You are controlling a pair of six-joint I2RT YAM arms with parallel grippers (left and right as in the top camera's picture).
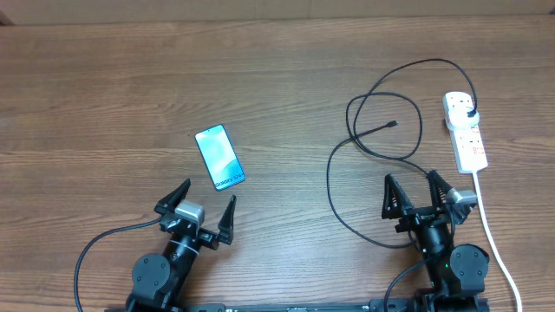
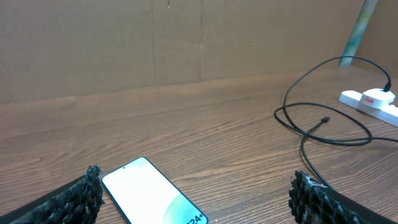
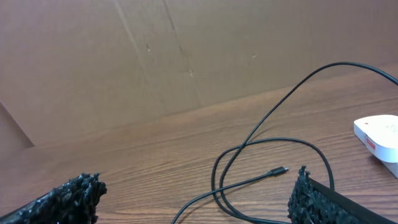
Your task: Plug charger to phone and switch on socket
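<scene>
Left gripper (image 1: 206, 196): fingers spread wide, nothing between them, well above the near side of the table (image 1: 104, 87). Right gripper (image 1: 409, 178): also spread, empty.

Phone (image 1: 219, 157): flat, screen up and lit, slightly askew, just ahead of the left gripper.

Charger (image 1: 377, 131): thin black cable in loose loops ahead of the right gripper. Its connector tip (image 1: 395, 124) lies free on the wood, well apart from the phone. Its white plug (image 1: 469, 112) sits in the far end of the socket (image 1: 468, 147).

Socket lies right of the loops. Switch position cannot be read. White cord (image 1: 491, 227) trails toward the near edge, passing the right arm.
</scene>
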